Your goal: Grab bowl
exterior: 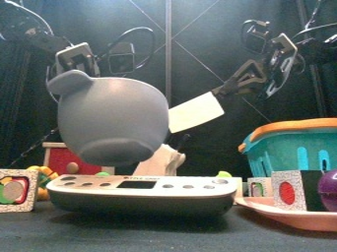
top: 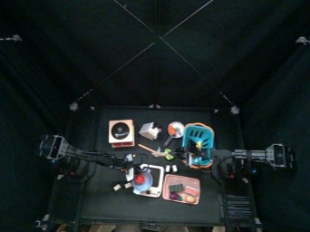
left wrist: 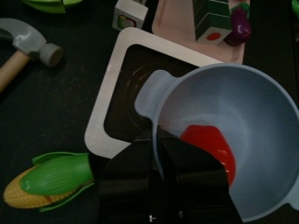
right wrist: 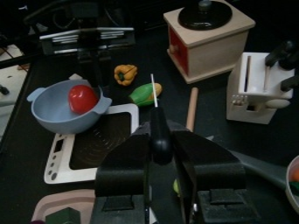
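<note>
The grey-blue bowl (left wrist: 239, 109) holds a red piece (left wrist: 216, 149). My left gripper (left wrist: 163, 153) is shut on the bowl's rim and holds it tilted just above the white toy induction cooker. In the front view the bowl (exterior: 112, 113) hangs over the cooker (exterior: 138, 192). It also shows in the right wrist view (right wrist: 65, 105) and the top view (top: 145, 178). My right gripper (right wrist: 152, 153) is shut on a knife (exterior: 198, 113), its blade raised beside the bowl.
A teal basket (exterior: 297, 148) and a pink tray (exterior: 303, 215) stand at the right. A wooden box (right wrist: 211, 39) and a knife block (right wrist: 263, 87) stand behind. Toy corn (left wrist: 52, 175) and a hammer (left wrist: 30, 44) lie near the cooker.
</note>
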`<action>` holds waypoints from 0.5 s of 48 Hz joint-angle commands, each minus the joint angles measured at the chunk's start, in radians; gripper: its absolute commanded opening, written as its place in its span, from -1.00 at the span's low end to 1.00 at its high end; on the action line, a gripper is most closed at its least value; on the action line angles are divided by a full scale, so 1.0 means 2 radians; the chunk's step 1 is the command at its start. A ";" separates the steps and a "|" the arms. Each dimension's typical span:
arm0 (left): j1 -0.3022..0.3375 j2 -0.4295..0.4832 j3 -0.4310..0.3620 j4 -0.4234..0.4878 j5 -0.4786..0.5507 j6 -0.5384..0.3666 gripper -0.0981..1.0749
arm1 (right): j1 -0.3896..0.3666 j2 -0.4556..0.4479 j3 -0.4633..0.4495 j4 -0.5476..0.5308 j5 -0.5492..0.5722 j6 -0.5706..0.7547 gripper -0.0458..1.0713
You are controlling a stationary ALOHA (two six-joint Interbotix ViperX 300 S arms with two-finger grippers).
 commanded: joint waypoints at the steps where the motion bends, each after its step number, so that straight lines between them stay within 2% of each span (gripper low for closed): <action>1: 0.002 -0.025 -0.008 0.018 0.028 -0.002 -0.11 | -0.003 -0.003 -0.004 0.000 -0.002 -0.001 -0.01; 8: 0.002 -0.035 -0.008 0.030 0.056 -0.002 -0.11 | -0.003 -0.002 -0.005 0.000 -0.002 0.000 -0.01; 24: 0.002 -0.036 -0.005 0.036 0.061 -0.001 -0.11 | -0.005 0.005 -0.006 0.000 -0.003 0.000 -0.01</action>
